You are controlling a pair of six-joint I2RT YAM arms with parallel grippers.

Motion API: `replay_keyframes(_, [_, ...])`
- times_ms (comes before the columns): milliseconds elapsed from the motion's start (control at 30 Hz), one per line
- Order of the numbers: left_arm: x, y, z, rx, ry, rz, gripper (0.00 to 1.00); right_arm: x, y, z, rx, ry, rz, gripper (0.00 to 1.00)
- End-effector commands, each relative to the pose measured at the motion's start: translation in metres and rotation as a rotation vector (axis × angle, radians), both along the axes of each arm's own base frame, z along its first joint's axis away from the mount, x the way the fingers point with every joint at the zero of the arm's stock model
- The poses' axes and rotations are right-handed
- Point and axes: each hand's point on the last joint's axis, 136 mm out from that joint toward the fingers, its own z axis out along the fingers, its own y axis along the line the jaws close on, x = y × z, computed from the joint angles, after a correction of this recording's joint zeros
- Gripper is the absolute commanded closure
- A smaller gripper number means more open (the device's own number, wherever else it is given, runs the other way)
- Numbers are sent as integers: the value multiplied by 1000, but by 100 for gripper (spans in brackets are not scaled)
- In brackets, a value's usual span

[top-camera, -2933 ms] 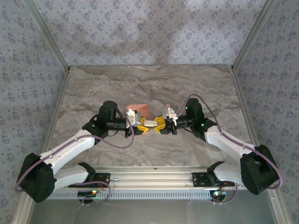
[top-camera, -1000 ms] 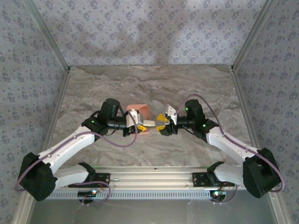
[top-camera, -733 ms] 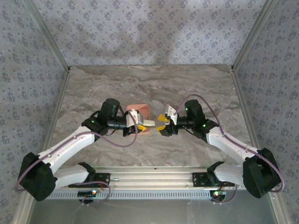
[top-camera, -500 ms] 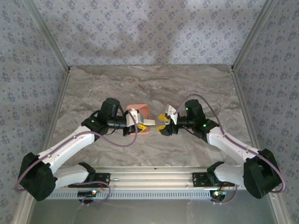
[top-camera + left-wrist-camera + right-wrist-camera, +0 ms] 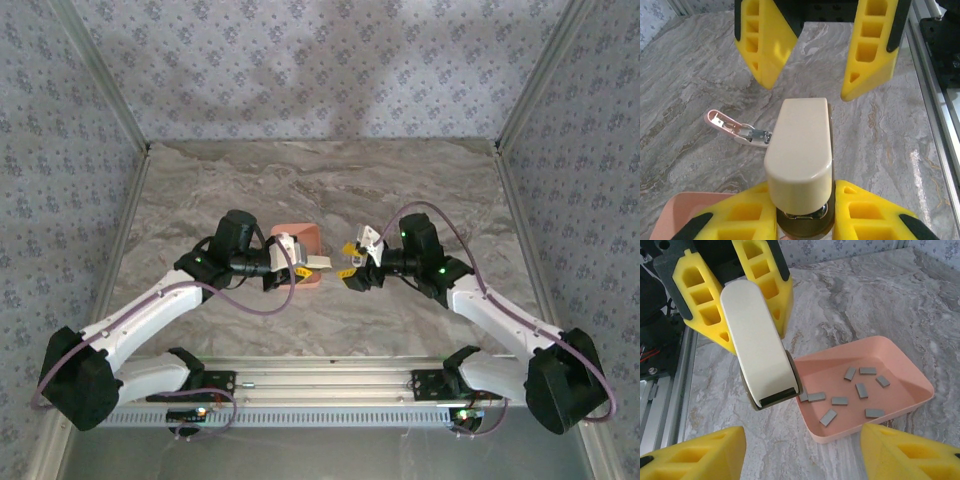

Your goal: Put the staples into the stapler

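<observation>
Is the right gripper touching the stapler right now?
Apart. In the right wrist view the right gripper stands open, with a plain gap to the stapler on both sides; the left gripper clamps the stapler.

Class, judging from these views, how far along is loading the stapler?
Done: the left gripper is shut on the stapler, held in the air near the salmon tray. In hand: the right gripper, open and empty, faces it. Left: the staples lie in the tray, unpicked.

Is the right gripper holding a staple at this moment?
No: in the right wrist view the right gripper stands open with nothing between its jaws, and the staples lie in the salmon tray.
</observation>
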Motion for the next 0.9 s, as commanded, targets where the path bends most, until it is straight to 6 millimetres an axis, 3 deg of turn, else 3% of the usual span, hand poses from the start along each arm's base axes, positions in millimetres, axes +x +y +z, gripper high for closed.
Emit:
replay_keyframes(0, [3, -3, 5, 18, -28, -13, 97, 3, -1, 13, -7, -27, -13, 37])
replay_keyframes(333, [7, -2, -4, 60, -40, -16, 98, 3, 2, 15, -35, -47, -10, 37])
replay_keyframes(867, [4, -4, -9, 81, -42, -34, 98, 4, 26, 17, -49, -59, 47, 36])
